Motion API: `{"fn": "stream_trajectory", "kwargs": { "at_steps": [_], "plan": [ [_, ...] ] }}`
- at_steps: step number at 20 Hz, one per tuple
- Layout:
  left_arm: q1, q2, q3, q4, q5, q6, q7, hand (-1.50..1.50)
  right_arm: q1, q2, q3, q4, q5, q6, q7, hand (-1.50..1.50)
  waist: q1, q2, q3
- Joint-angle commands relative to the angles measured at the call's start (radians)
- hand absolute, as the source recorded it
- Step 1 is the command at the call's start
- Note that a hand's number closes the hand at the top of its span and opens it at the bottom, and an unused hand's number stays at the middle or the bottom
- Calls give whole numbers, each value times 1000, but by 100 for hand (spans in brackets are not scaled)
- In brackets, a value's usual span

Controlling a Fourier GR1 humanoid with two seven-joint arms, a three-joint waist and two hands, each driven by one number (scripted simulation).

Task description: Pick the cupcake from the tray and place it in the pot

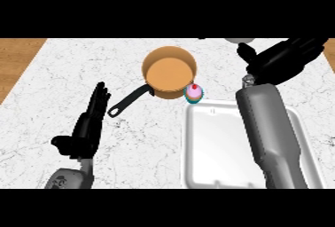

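The cupcake [194, 93], with pink frosting, a red cherry and a teal wrapper, sits against the lower right side of the orange pot [169, 73], just beyond the far edge of the white tray [193, 146]. It is outside the pot and off the tray's floor. The pot's black handle [130, 101] points toward the lower left. My right hand [281, 60] is up at the far right, open, apart from the cupcake and holding nothing; its forearm crosses the tray. My left hand [90, 122] rests open on the left, fingers up.
The white marble counter [59, 80] has wooden strips at both far sides. A small pale object [239, 40] is cut off by the top edge near my right hand.
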Motion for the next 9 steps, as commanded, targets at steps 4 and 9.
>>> {"fn": "stream_trajectory", "kwargs": {
  "at_steps": [4,9],
  "plan": [
    [17,9,10,-16,-7,13,5,0,127,1,89,-162,46,-100,256,-150,-30,-10,1],
    [48,-2,16,-10,-2,20,-25,0,219,1,100,-308,85,-78,257,-150,-57,-14,0]
  ]
}}
